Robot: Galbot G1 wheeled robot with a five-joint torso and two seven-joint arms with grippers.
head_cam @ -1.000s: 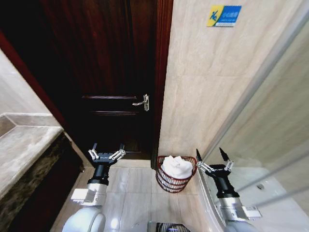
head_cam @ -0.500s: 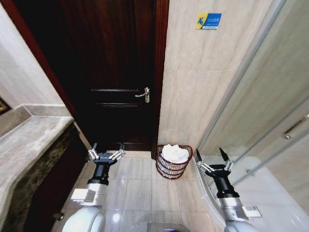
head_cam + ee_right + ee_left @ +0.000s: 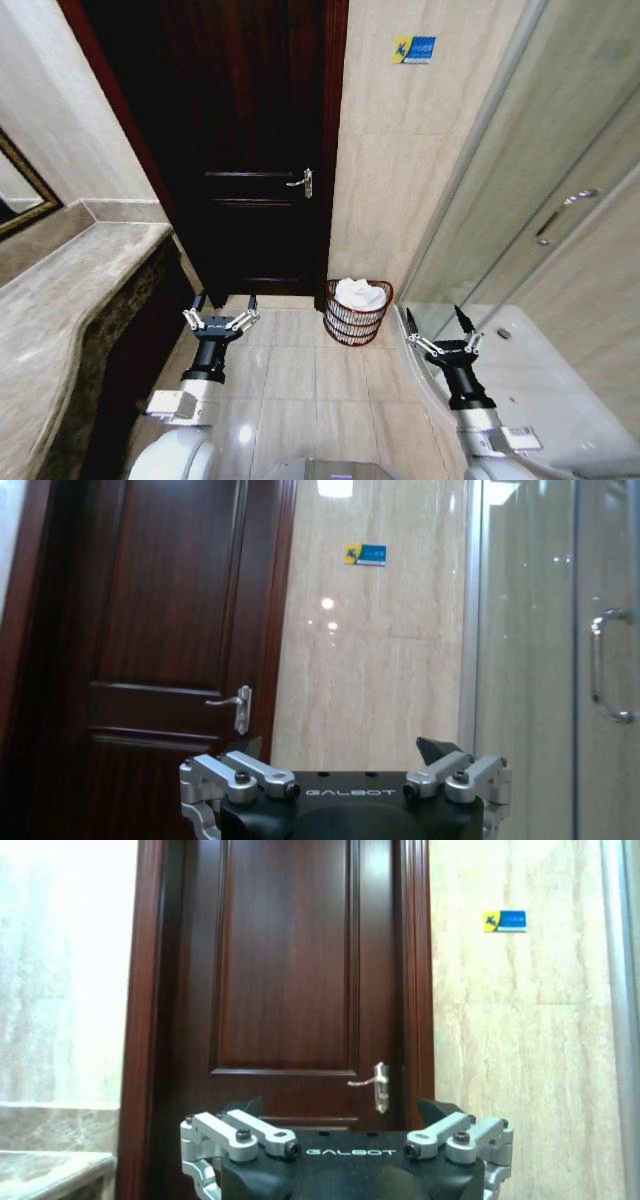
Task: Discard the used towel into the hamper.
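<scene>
A white towel (image 3: 360,293) hides the hamper's (image 3: 357,322) inside; it stands far, beside the dark door (image 3: 250,150). Left hand (image 3: 221,311) and right hand (image 3: 440,328) hover near, fingers apart, empty.

Tiled floor (image 3: 300,375) — pale beige, glossy — bearing the hamper (image 3: 356,318), which stood directly on it near the foot of the wall beside the dark door (image 3: 255,150); a white towel (image 3: 360,294) lay inside.

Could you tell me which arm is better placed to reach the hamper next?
Probably the right: the hamper stands nearer the right gripper than the left gripper. Both are open and empty.
</scene>
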